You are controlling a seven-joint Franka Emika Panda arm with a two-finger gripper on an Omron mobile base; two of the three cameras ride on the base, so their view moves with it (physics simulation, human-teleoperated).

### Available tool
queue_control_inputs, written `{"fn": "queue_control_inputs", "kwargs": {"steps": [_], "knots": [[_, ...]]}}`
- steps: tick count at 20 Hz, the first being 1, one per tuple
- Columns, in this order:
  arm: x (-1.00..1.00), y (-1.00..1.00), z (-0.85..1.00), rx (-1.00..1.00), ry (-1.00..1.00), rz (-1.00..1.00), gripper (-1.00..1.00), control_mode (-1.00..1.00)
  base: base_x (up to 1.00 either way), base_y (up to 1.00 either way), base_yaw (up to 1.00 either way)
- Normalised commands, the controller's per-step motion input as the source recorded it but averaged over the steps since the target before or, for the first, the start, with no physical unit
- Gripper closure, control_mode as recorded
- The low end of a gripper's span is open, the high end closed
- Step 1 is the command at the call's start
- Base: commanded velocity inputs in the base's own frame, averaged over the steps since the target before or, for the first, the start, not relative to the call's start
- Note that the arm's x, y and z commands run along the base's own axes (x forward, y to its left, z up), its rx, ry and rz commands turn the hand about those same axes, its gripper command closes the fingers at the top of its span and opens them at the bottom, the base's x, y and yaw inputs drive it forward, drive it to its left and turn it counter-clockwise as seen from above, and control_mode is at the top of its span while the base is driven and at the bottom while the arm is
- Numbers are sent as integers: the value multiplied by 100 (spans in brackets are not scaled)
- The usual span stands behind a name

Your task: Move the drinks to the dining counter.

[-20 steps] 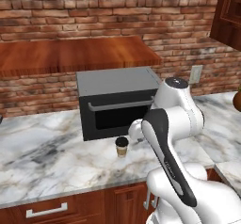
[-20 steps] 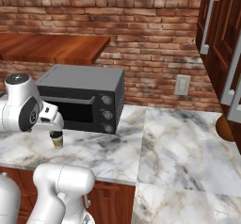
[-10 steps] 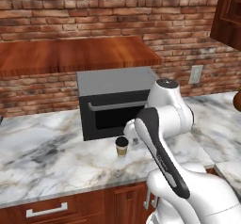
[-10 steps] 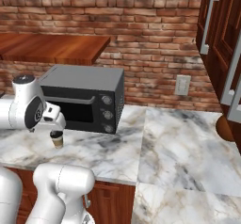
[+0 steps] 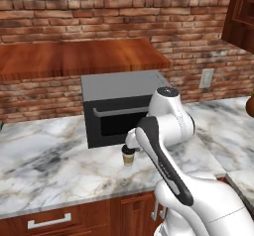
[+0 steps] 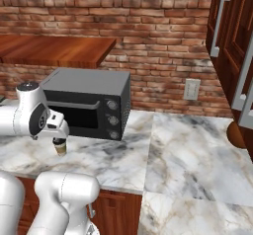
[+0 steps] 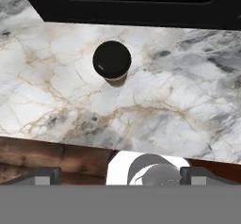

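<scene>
Brick wall runs behind a white grey-veined marble worktop point(image 5: 44, 165), with red-brown wood cabinets below it and a long wooden shelf point(image 5: 74, 56) fixed to the bricks above. One dark grey toaster oven point(image 6: 91, 103) stands on the marble against the wall, with three round knobs on its right side and a bar handle across its door. One white wall outlet point(image 6: 191, 89) sits on the bricks to the oven's right.

One drink is on the marble: a small tan paper cup point(image 5: 128, 156) with a black lid, upright, just in front of the oven door. From straight above, its round black lid point(image 7: 112, 60) hides whatever it contains.

One white arm bends over the worktop, and its pincer point(image 5: 131, 142) hangs short of the cup, pointing down. Its two dark fingertips point(image 7: 47, 175) stand spread as wide as they go, with nothing between them and clear of the cup.
</scene>
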Motion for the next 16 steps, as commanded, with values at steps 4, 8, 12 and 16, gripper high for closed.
{"fn": "queue_control_inputs", "kwargs": {"steps": [4,8,12,16], "knots": [[21,0,-13,0,0,0,-100,-100,0,0,0],[28,10,-19,0,0,0,-100,-100,0,0,0],[34,18,-18,0,2,0,-100,-100,0,0,0],[38,14,-22,0,2,0,-100,-100,0,0,0]]}}
